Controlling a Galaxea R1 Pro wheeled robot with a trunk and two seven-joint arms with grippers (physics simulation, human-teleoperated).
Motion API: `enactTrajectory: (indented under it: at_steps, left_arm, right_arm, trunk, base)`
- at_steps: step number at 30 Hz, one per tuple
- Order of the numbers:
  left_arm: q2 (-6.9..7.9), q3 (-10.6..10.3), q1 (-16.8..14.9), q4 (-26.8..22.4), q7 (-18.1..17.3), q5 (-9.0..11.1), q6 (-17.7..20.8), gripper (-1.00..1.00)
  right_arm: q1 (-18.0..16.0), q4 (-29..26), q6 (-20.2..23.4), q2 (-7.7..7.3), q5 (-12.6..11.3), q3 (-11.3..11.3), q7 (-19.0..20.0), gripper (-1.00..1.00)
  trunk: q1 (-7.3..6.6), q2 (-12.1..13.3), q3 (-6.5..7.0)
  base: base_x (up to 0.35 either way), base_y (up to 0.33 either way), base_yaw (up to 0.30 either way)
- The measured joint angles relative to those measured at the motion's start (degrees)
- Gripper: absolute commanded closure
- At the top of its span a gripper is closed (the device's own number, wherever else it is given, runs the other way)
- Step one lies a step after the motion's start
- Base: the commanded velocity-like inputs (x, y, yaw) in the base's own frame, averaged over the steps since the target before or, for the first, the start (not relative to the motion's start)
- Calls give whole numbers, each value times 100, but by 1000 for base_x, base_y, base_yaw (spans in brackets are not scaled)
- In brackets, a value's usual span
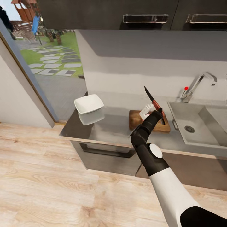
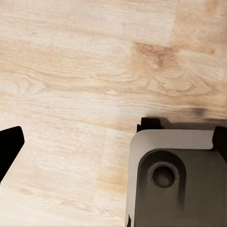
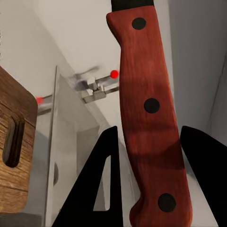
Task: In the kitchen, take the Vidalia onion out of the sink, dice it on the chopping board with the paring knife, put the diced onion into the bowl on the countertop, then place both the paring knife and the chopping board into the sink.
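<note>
Here the right gripper [image 3: 149, 175] is clamped on the paring knife [image 1: 154, 103], its two black fingers [image 3: 101, 184] pressed to either side of the red-brown handle, which carries three dark rivets; the dark pointed blade angles up and away from the chopping board [image 1: 136, 119]. That brown wooden board, with rounded corners and a slot handle, lies flat on the glossy grey countertop [image 1: 110, 129], directly beneath the raised knife. Beside the board stands the white square-rimmed bowl [image 1: 89, 104]; on the board's other side is the stainless sink [image 1: 195, 124], with its chrome faucet [image 1: 201, 82] and red knob beyond. The left gripper's state cannot be told; its wrist camera looks at the wooden floor [image 2: 71, 71].
</note>
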Motion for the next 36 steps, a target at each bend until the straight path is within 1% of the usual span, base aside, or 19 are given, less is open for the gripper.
enactTrajectory:
  at_steps: [3,6,20,22,24,26,27,29,30,33,36]
  left_arm:
    - [4,0,-1,1,0,0,0,-100]
    - [5,0,-2,3,0,0,0,-100]
    - [-3,-7,0,9,0,0,0,-100]
    - [-3,-8,0,9,0,-1,0,-100]
    - [-3,-9,0,9,0,-1,0,-100]
    - [-3,-9,0,8,0,-1,0,-100]
    - [-3,-9,0,9,0,-1,0,-100]
    - [-3,-9,0,9,0,-1,0,-100]
    - [-3,-9,0,9,0,-1,0,-100]
    - [-3,-9,0,9,0,-1,0,-100]
    - [-3,-9,0,9,0,-1,0,-100]
  right_arm:
    - [8,-1,0,-5,-103,-1,-1,100]
    - [38,-1,0,-12,-156,-3,0,100]
    - [146,24,0,-18,-183,-4,-66,100]
    - [167,130,-2,-13,-194,0,-104,100]
    - [173,362,-19,-6,-206,2,-150,100]
    - [177,526,-78,-3,-197,3,-244,100]
    - [178,645,-160,0,-206,3,-353,100]
    - [177,904,-357,7,-209,5,-656,100]
    - [177,1082,-486,13,-215,6,-930,100]
    - [182,1327,-625,41,-216,9,-1406,100]
    - [181,1367,-645,41,-217,9,-1493,100]
  trunk:
    - [0,0,5]
    - [1,0,17]
    - [1,0,101]
    - [1,0,104]
    - [1,1,105]
    - [1,0,105]
    - [1,1,106]
    - [1,0,106]
    - [1,1,106]
    - [1,0,106]
    - [1,0,106]
  base:
    - [18,0,-149]
    - [5,0,-189]
    - [0,0,-167]
    - [0,0,-28]
    - [0,0,-11]
    - [0,0,-6]
    - [0,0,-3]
    - [0,0,-1]
    - [0,0,0]
    - [0,0,0]
    - [0,0,0]
